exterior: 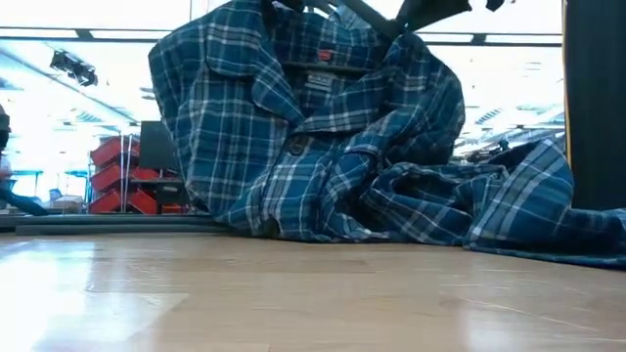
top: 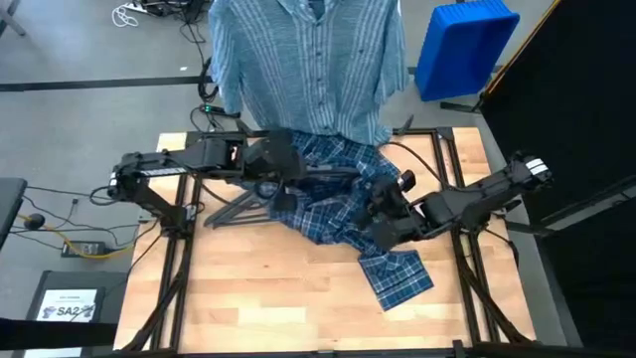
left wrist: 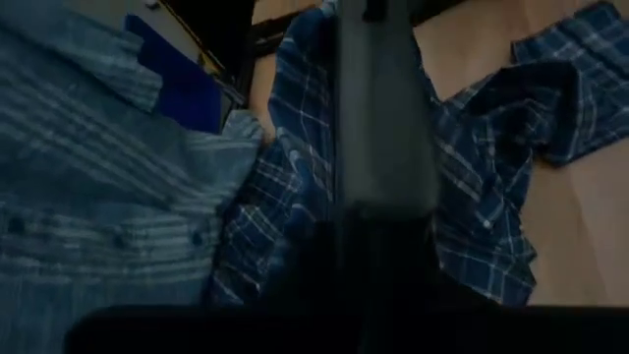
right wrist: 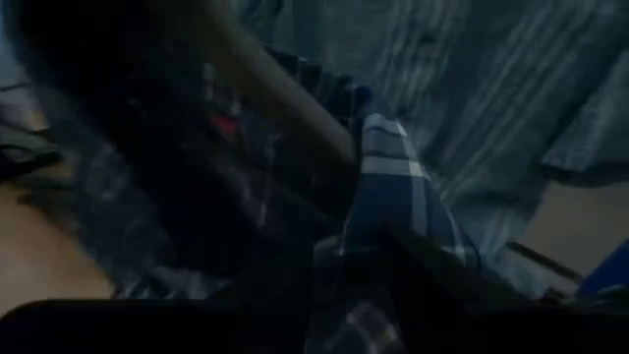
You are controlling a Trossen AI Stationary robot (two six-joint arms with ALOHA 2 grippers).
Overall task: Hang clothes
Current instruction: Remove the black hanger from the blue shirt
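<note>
Both grippers are meeting over the plaid shirt point(top: 338, 204) lying mid-table: your left gripper point(top: 283, 184) is feeding a hanger point(top: 234, 209) rightward, your right gripper point(top: 383, 224) is pinching its fabric.

Dark blue plaid shirt point(top: 343, 204) lies crumpled mid-table — collar raised; striped blue-grey shirt point(top: 308, 65) hangs spread behind it.

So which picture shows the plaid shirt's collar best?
The low view: the plaid shirt faces the camera, collar and label clear. The high view shows it crumpled under both arms; the wrist views show only close folds.
</note>
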